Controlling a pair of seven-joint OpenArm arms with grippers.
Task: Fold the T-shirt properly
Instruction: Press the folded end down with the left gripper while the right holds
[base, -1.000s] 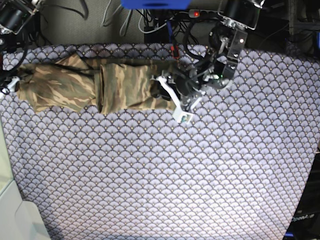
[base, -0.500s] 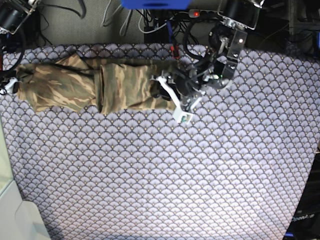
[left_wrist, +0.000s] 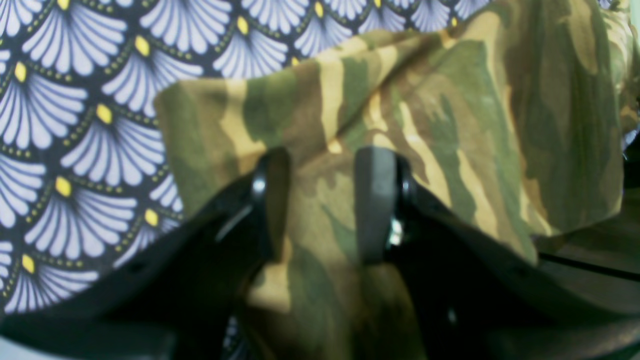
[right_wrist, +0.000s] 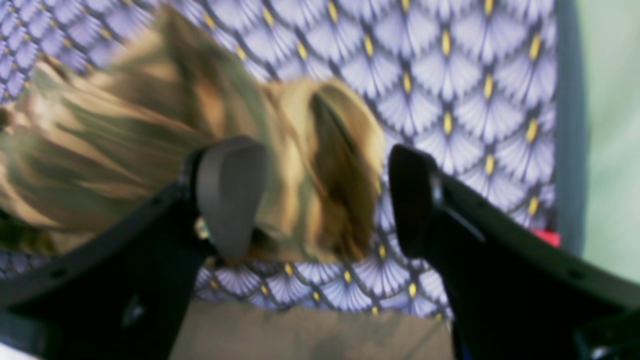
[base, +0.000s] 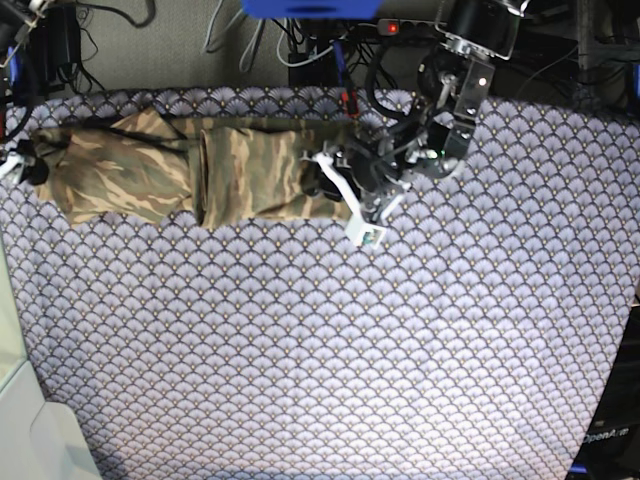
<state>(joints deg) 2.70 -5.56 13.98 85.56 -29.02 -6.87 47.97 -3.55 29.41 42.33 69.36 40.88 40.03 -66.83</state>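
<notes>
Only one scrap of writing shows in the base view, pale letters at the bottom right edge, too small to read. The T-shirt (base: 200, 170) lies as a long folded band along the far left of the worktop (base: 330, 350), on the purple scallop cloth. The left gripper (base: 335, 190) sits at the band's right end; the right gripper (base: 22, 165) is mostly cut off at the left edge.

Left wrist view: both fingers (left_wrist: 372, 200) are part open above the camouflage cloth, with none gripped between them.

Right wrist view, blurred: the fingers (right_wrist: 230, 195) stand wide apart, released, with the shirt's end (right_wrist: 300, 165) loose between them.
</notes>
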